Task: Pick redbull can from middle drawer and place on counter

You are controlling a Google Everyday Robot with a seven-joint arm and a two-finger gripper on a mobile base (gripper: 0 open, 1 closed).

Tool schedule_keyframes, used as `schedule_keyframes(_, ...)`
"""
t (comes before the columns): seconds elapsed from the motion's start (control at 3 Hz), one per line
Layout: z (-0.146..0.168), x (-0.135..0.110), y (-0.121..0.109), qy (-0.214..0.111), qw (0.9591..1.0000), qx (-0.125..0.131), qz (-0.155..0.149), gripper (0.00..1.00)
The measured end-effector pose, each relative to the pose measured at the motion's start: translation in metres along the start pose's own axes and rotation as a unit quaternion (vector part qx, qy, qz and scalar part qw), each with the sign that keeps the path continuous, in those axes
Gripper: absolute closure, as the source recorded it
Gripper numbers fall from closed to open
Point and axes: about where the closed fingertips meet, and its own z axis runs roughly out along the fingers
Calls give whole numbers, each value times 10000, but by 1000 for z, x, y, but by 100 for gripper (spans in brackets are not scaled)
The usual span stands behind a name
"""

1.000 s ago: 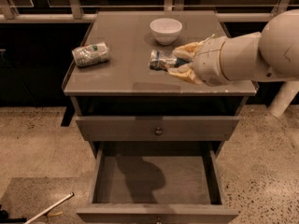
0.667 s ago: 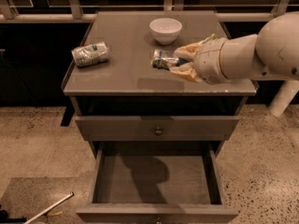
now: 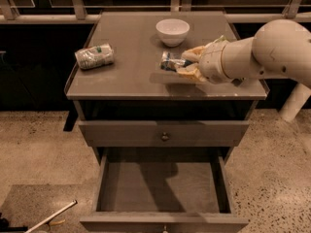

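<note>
Redbull can (image 3: 168,62): lies on its side, silver end toward the left, at the right-centre of the counter (image 3: 131,79), just in front of the white bowl (image 3: 172,31) and well apart from the white-and-green can (image 3: 94,56), which lies on its side near the left edge; the gripper (image 3: 183,64) reaches in from the right on the arm (image 3: 257,52), its fingers (image 3: 194,52) closed above and below the blue body, so the can is judged held and not yet released; whether the can's underside touches the counter surface or sits just above it cannot be determined; the middle drawer (image 3: 165,186) stands pulled fully out below, its floor bare, with only shadow across it; the knobbed drawer front (image 3: 165,132) above it is closed; assessment: retrieval from the drawer is complete and transfer to the counter is all but complete; outstanding items are the final set-down if contact is not yet made, opening of the fingers, and withdrawal of the arm clear of the can; risk noted: a can lying on its side may roll on release, and the bowl stands near enough to be nudged during withdrawal.
</note>
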Motion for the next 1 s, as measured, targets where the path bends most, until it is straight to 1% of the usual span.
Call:
schedule_keyframes(0.33, 2, 0, 0, 3, 10000, -9, 2, 81)
schedule_keyframes(1.0, 2, 0, 0, 3, 10000, -9, 1, 35)
